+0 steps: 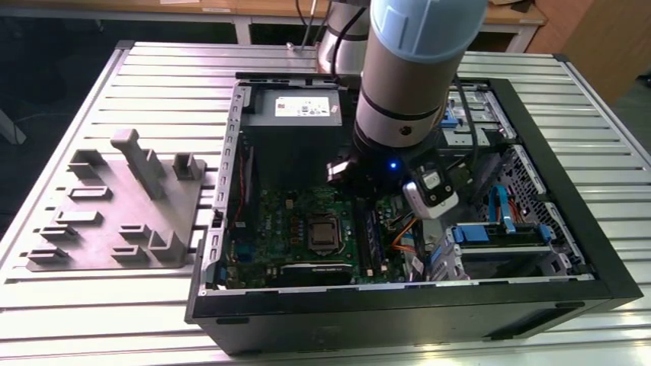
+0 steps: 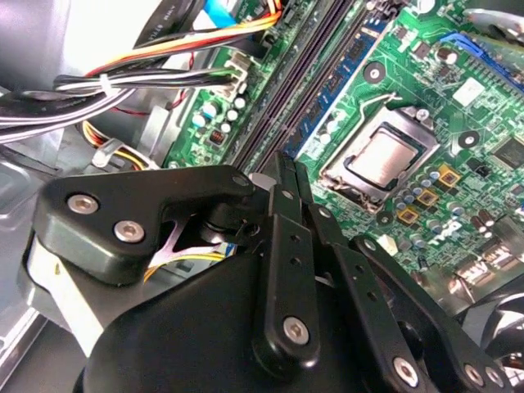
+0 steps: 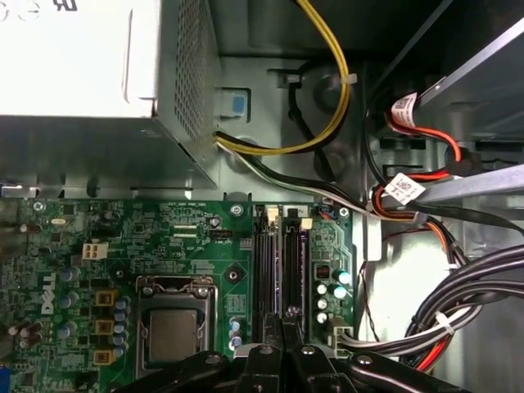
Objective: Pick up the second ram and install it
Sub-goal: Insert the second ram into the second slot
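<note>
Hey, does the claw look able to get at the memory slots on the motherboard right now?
Probably yes. The claw hangs right over the memory slots with nothing between them, and the cable bundle lies off to one side.

The tabletop (image 1: 163, 99) is recorded as silver-grey, ribbed in parallel slats. The tray (image 1: 112, 229) on it is plain mid-grey. The computer case (image 1: 407, 313) is black, with pale blue clips (image 1: 498, 229) noted inside. The circuit board (image 3: 205, 246) is green, speckled with small silver and gold parts; its memory slots (image 3: 264, 270) are black. The power supply (image 3: 192, 74) is pale grey metal, perforated in a fine dot pattern. One yellow cable (image 3: 345, 98), red cables (image 3: 434, 135) and a black cable bundle (image 3: 483, 274) are observed. The arm (image 1: 407, 91) is silver-grey, capped pale blue. The hand (image 3: 282, 315) is black with silver screw heads.
</note>
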`<state>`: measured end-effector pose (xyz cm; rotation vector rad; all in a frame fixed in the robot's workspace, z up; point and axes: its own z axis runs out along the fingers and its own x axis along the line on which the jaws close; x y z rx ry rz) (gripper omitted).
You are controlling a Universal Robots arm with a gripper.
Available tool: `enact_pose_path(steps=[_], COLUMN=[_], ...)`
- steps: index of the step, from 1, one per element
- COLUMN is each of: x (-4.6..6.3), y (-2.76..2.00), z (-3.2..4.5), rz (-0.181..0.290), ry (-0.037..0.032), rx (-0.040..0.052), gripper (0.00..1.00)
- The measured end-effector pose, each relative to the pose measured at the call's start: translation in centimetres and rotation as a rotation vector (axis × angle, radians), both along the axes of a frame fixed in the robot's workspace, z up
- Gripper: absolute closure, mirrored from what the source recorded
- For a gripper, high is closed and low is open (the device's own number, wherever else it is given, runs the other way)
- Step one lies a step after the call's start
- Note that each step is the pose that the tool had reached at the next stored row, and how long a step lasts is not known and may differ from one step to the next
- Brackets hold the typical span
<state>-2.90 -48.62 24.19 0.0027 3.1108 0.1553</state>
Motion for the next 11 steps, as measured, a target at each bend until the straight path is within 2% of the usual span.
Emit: enact_pose_path(steps=[11], x=[-0.26], y=[-0.45], z=[-0.68], rz=[0.0], ry=[0.0], rx=[0.0001], gripper=[0.89])
